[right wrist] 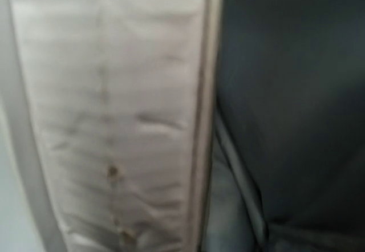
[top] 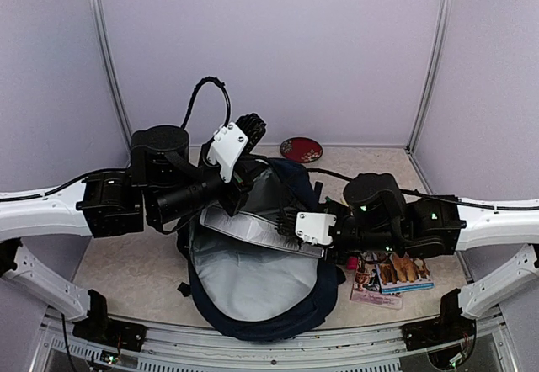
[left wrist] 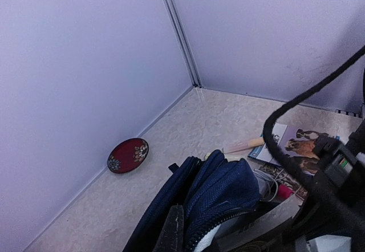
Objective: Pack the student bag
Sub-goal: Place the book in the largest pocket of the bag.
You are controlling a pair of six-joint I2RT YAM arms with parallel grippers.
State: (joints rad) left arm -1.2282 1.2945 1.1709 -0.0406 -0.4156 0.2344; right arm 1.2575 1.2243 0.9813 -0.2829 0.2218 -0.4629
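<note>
Bag: the student bag point(top: 246, 286) lies in the middle of the table point(top: 126, 271) between the two arms, mouth wide open, light grey lining facing up, navy shell point(left wrist: 222, 189) around it
Inner panel: the bag's padded inner panel lies across the far part of the bag's opening, pale grey fabric showing; the right wrist view is filled by that wrinkled panel point(right wrist: 114, 121), blurred, with dark fabric beside it
Left gripper: the left gripper point(top: 243, 188) sits at the bag's far rim, where the navy fabric stands raised; jaws closed, and whether fabric is pinched between them I cannot tell
Right gripper: the right gripper point(top: 285, 220) reaches in from the right, its tips just over the panel's right half; jaws closed, with nothing clearly held
Dish: a small red dish point(top: 301, 149) lies by the back wall, well apart from the bag
Picture books: a few illustrated books point(top: 402, 273) lie on the table to the right of the bag, under the right arm
Stick: a pale wooden stick point(left wrist: 245, 145) lies beside those books
</note>
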